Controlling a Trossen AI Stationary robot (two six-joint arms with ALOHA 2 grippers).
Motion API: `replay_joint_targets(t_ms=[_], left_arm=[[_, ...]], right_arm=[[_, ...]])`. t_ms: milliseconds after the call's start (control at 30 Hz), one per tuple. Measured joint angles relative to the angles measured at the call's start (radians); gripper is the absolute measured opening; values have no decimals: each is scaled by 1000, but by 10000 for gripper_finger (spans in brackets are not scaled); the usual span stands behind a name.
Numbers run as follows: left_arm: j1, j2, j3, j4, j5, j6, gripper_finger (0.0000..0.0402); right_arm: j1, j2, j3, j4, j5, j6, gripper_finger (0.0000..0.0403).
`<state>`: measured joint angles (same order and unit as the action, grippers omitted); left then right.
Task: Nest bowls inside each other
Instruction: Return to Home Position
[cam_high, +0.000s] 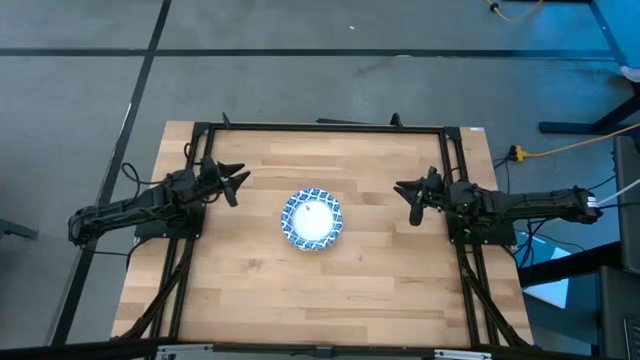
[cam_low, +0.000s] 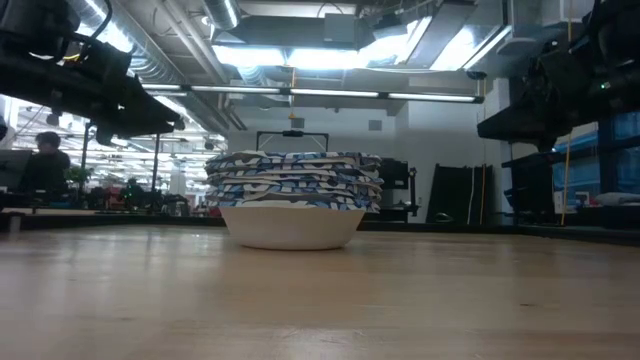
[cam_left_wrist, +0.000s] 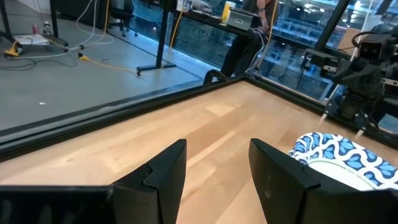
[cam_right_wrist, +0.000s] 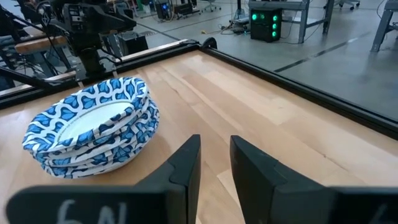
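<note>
The bowls (cam_high: 313, 219) are found nested into one stack at the middle of the table (cam_high: 380, 290), with no loose bowl seen anywhere on the wood. The nesting itself is therefore judged done, and the step in hand is taken to be the parking of the arms.

The left gripper (cam_high: 238, 188) is held off the stack on its left and the right gripper (cam_high: 406, 203) on its right, each well apart from the rims. Both are pointed inward. The left fingers are seen partly open with nothing between them. The right fingers are parted more narrowly and are also empty.

For the next move no grasp is called for. The arms need only be drawn back and settled, and any sweep toward the centre is to be avoided so that the stack is not nudged.

From above, only the top bowl's white inside and blue rim are shown, so the pile could be mistaken for a single bowl. In the low view the stack (cam_low: 293, 195) is shown from the side, its wavy rims layered one over another above a plain white base. An exact count cannot be made there. In each wrist view the opposite arm is shown beyond the stack (cam_right_wrist: 93, 134).
</note>
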<state>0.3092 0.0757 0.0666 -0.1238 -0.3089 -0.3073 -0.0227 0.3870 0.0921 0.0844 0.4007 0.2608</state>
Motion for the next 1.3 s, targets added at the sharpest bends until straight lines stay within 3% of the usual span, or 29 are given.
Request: replay_joint_targets(t_ms=[1300], left_arm=[[0, 0, 0, -11, -23, -24, 169]], right_arm=[[0, -4, 0, -91, 0, -10, 88]])
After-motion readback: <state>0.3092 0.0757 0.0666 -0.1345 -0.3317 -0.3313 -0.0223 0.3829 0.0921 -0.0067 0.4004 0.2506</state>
